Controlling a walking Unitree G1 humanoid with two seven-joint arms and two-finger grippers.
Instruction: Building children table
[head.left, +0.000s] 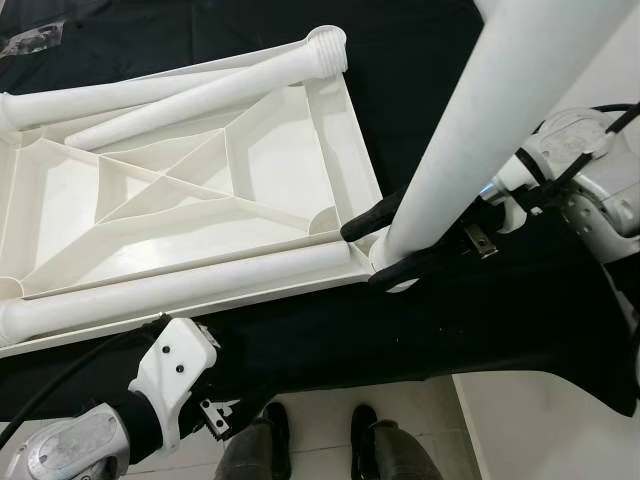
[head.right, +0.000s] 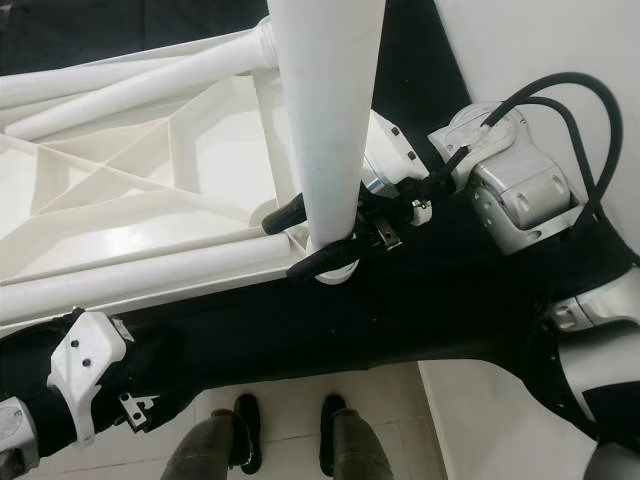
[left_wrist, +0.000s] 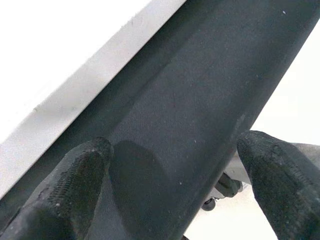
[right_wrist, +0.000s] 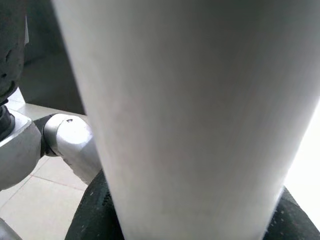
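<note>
Here we see the right gripper (head.right: 322, 235) clamped around the base of an upright white leg (head.left: 480, 130), its black fingers (head.left: 372, 220) on either side, at the corner of the tabletop (head.left: 200, 200) at its 4 o'clock. The tabletop lies upside down on black cloth (head.left: 420, 320), with more legs (head.left: 190, 95) lying on it. The right arm reaches in from 3 o'clock. At 7 o'clock, the left gripper (left_wrist: 175, 185) rests over the cloth by the tabletop's near edge, fingers spread and holding nothing.

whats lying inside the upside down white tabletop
Three loose white legs lie inside the ribbed tabletop. At its near right corner the right gripper holds an upright leg, which covers the corner socket.
</note>
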